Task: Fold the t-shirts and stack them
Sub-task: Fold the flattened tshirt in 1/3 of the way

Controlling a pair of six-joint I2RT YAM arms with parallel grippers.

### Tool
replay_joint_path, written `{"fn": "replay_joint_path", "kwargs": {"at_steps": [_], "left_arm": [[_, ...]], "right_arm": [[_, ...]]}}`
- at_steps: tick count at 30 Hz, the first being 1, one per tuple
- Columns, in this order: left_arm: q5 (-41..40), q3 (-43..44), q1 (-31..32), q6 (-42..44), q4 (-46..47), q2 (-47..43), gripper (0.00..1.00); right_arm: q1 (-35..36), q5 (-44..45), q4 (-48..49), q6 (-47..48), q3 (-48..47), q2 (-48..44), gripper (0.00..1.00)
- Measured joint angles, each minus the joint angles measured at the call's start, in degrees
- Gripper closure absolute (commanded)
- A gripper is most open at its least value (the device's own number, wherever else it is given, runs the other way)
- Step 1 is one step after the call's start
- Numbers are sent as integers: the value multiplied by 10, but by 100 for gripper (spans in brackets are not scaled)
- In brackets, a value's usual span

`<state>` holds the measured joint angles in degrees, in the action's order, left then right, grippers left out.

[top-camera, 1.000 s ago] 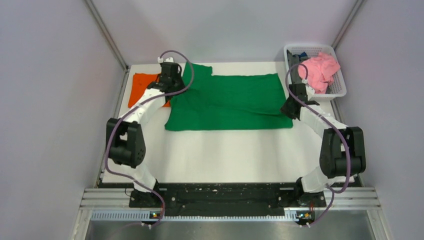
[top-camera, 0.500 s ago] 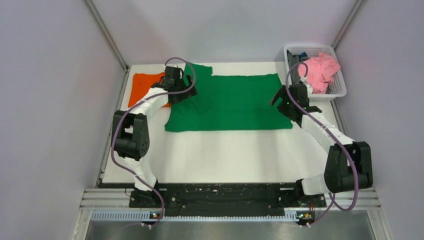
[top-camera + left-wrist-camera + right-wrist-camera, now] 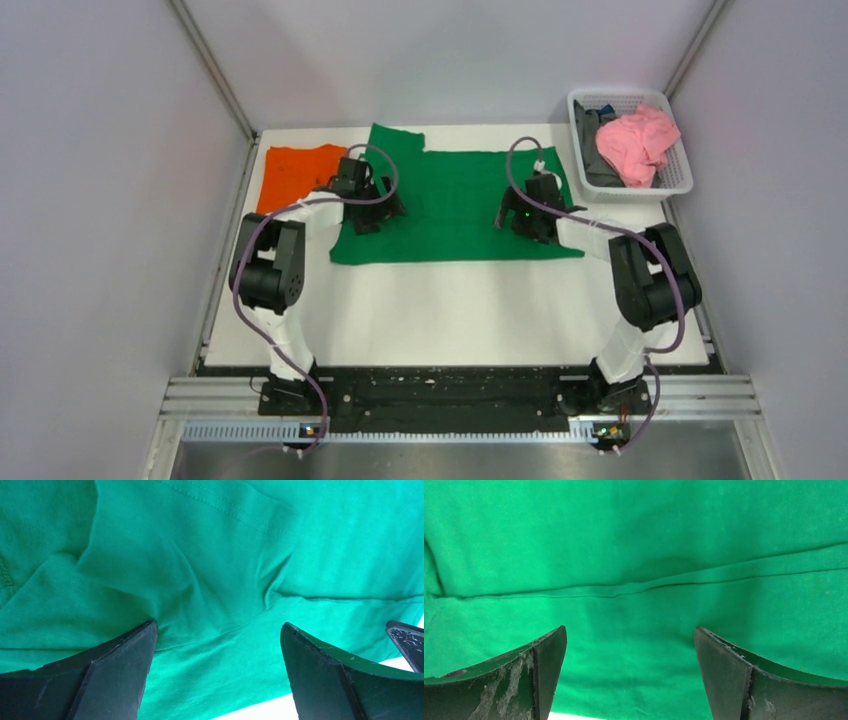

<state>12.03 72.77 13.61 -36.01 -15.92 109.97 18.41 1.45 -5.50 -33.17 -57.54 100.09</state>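
Top view: even, diffuse light from overhead, bright w/o glare. Walls [image 3: 100, 200] read pale lilac-grey. Short soft shadows under both arms on the green t-shirt [image 3: 460, 215]. Sharp throughout, w/ slight wide-angle lean at the edges. Wrist views: cloth bright, seams crisp. Dark fingers [image 3: 115, 680] close to the lens look a bit soft. Right wrist view has a dim shadow patch mid-frame.

This is a robotics lab test cell. A flat white tabletop [image 3: 450, 310] is boxed in by plain pale grey panel walls [image 3: 110, 200] on slim aluminium corner struts [image 3: 211, 70]. A white-and-black jointed left robot arm [image 3: 305, 208] and its twin right arm [image 3: 605, 230] rise from a black base plate [image 3: 450, 385] beside a slotted aluminium rail [image 3: 210, 395]. A bright green cloth t-shirt [image 3: 460, 200] and a white plastic mesh basket [image 3: 628, 94] serve as props.
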Motion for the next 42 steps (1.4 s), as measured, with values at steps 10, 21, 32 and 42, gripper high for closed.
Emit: {"fn": "replay_joint_path", "kwargs": {"at_steps": [10, 21, 32, 42], "left_arm": [[-13, -224, 55, -24, 56, -171, 1], [-65, -426, 162, -125, -18, -426, 1], [-95, -419, 166, -147, -183, -558, 1], [-221, -183, 159, -75, -205, -418, 1]], "right_arm": [[12, 9, 25, -49, 205, -181, 3], [45, -34, -185, -122, 370, -516, 3], [47, -31, -342, -130, 351, -634, 1], [47, 68, -296, -96, 259, -608, 1]]}}
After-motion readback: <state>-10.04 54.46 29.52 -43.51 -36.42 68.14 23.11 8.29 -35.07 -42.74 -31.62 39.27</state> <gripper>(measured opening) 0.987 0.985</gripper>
